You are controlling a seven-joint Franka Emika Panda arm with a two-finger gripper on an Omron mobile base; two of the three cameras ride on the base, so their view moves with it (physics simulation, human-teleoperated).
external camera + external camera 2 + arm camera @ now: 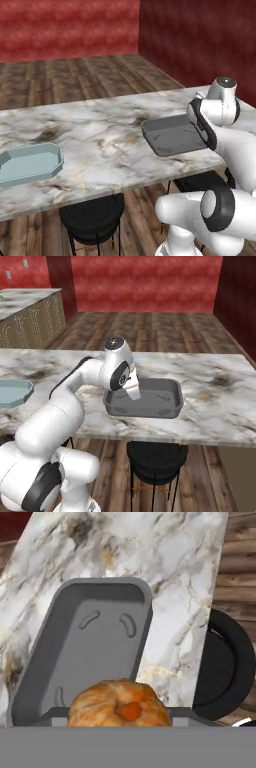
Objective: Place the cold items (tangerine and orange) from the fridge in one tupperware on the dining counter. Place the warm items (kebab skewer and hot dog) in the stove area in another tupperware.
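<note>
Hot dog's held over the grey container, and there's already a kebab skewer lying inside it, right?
Not quite. The hot dog is at the tool, over the grey container, but the hand view shows that container empty: only moulded marks on its floor, no kebab skewer. The rest stands.

Veined marble counter, matt grey tupperware

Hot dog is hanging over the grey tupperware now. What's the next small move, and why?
Probably lower a little, then open the gripper. The hot dog sits over the near end of the empty grey tupperware on the marble counter, and appears above its floor.
</note>
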